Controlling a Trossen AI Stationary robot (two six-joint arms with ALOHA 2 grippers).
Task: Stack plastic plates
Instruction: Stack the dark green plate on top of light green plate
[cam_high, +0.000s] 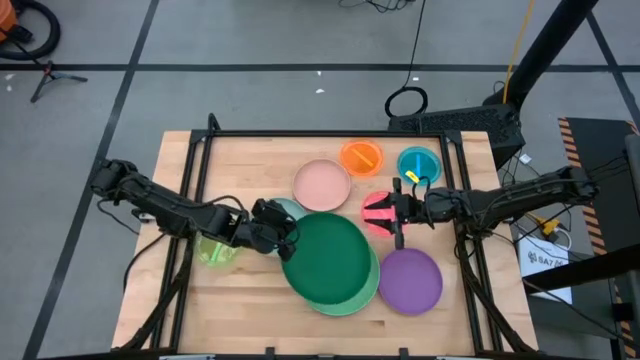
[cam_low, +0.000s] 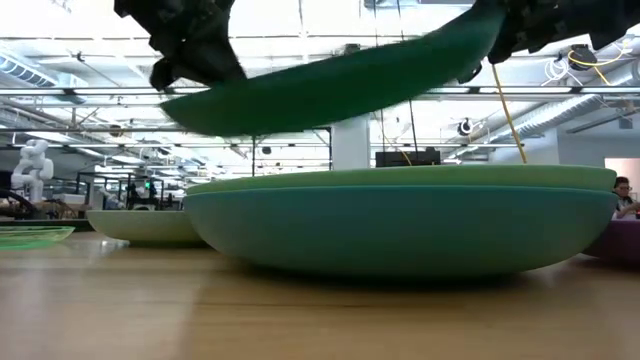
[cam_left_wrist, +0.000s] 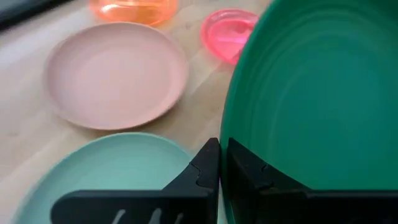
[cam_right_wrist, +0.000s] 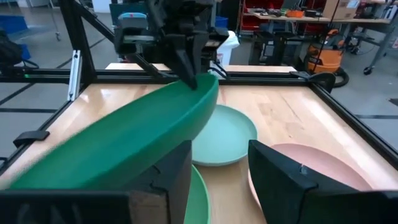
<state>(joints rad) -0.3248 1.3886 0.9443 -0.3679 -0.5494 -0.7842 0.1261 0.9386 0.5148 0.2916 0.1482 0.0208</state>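
Left claw (cam_high: 287, 232) is clenched on the dark green plate's (cam_high: 328, 256) rim, holding it tilted above the stacked light green plate (cam_low: 400, 178) and teal plate (cam_low: 400, 230). Right claw (cam_high: 408, 208) waits, released. That thin edge grip could slip. Wooden bench (cam_high: 250, 300); workshop behind.

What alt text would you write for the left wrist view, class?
The left gripper has its fingers shut on the rim of a large dark green plate. Beyond it on the wooden table lie a mint plate, a pink plate, an orange plate and a magenta plate.
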